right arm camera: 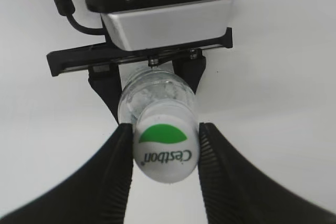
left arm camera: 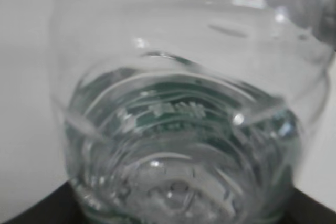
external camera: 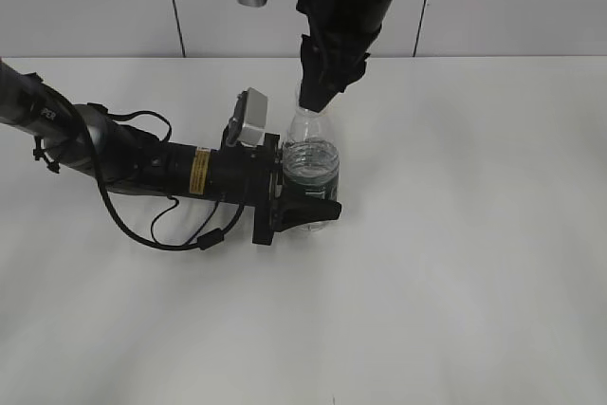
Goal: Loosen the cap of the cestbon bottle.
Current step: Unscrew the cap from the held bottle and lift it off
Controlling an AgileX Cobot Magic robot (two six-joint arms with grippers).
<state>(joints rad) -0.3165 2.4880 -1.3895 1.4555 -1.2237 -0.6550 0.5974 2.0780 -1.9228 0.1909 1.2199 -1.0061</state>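
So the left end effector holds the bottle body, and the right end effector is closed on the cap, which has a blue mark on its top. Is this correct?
Not quite: the mark on the cap is green, not blue, as the right wrist view shows. The rest holds: the left end effector holds the bottle by its body, and the right end effector is closed on the cap.

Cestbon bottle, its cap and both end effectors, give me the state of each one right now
cestbon bottle: upright on the table, clamped around its body.
cap: on the bottle, pinched from both sides.
left end effector: shut on the bottle's body.
right end effector: shut on the cap from above.
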